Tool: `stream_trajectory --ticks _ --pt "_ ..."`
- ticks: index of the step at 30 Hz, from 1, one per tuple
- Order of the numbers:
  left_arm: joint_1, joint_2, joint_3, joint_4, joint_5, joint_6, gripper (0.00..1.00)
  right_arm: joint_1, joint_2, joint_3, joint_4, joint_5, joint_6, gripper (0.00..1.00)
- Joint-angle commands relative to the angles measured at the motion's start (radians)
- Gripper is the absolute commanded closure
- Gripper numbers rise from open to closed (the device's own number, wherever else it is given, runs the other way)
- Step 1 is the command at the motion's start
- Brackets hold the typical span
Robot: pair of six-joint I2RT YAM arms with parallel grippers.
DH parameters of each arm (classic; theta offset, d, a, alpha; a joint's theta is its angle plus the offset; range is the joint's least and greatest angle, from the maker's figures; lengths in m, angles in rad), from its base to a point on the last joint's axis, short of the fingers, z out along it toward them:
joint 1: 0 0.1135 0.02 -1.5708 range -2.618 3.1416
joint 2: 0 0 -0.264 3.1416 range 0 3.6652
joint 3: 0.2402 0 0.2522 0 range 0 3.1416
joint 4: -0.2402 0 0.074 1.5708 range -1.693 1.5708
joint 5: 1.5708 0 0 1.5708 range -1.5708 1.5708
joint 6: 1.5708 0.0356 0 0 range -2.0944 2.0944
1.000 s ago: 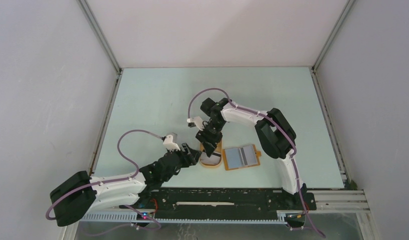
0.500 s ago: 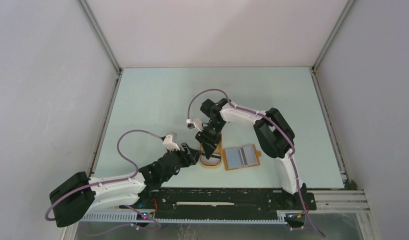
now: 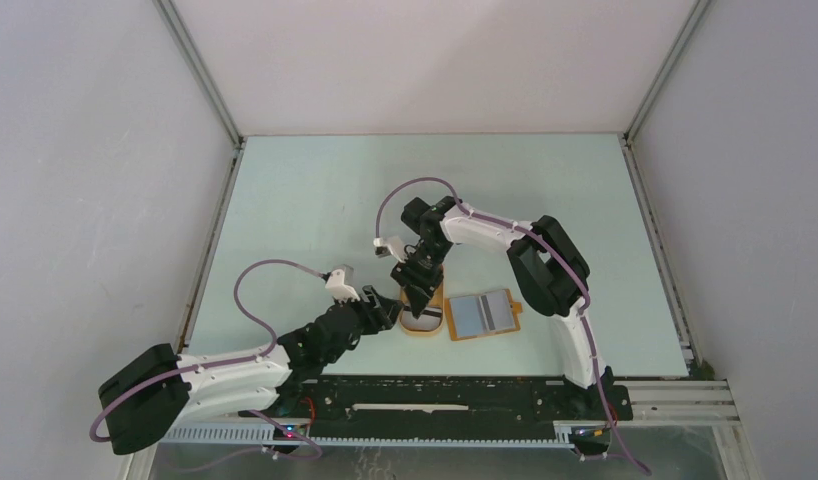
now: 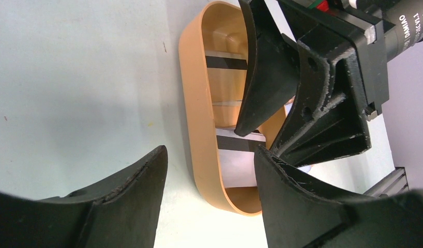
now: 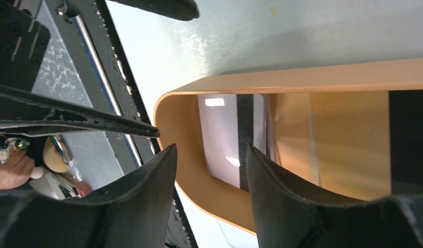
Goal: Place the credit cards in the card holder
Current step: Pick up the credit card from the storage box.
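Credit cards [image 5: 227,139] lie in the oval orange tray [image 4: 196,129], just beside the open card holder [image 3: 483,316]. The right gripper [image 5: 210,150] has risen slightly over them, jaws parted and seemingly empty. The left gripper [image 4: 210,151] waits open and empty, so no card is gripped yet.

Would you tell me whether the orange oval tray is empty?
Not empty: white credit cards with black stripes lie inside the tray.

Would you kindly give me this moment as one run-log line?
left tool: open, straddling rim of oval orange tray | right tool: open, over striped credit card in tray | card holder: lying open beside tray
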Motion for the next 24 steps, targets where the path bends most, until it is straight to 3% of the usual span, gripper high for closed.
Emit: stream_trajectory --ticks 1,8,24 --pt "0.007 0.002 -0.006 0.023 0.0 -0.005 0.33 -0.005 -0.018 0.034 0.033 0.072 0.014 0.39" --pt "0.007 0.021 0.0 0.033 0.008 -0.001 0.33 -0.002 -0.016 0.024 0.042 0.108 0.011 0.38" --pt "0.007 0.021 -0.008 0.045 0.014 -0.003 0.34 0.028 0.023 0.025 -0.014 0.031 -0.028 0.4"
